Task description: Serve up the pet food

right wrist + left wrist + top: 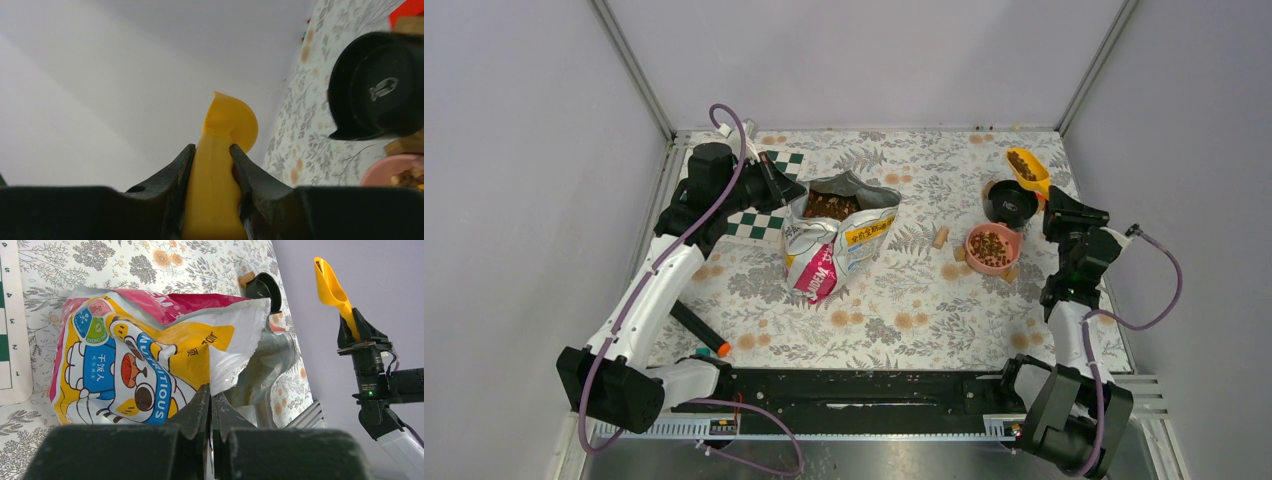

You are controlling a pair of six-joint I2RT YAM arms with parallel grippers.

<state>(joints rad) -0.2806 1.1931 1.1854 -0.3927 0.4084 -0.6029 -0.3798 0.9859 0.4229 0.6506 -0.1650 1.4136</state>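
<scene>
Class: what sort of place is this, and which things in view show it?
Probably a robotics lab test cell: plain grey walls box in the table, two arms are bolted to a rail at its edge, and a checkerboard card lies beside the pet food bag.

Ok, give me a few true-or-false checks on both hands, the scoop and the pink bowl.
1. The right hand grips the yellow scoop by its handle. True.
2. The scoop is empty. False: brown kibble lies in it.
3. The pink bowl already has kibble in it. True.
4. The left hand is open, away from the bag. False: it is shut on the bag's edge.
</scene>
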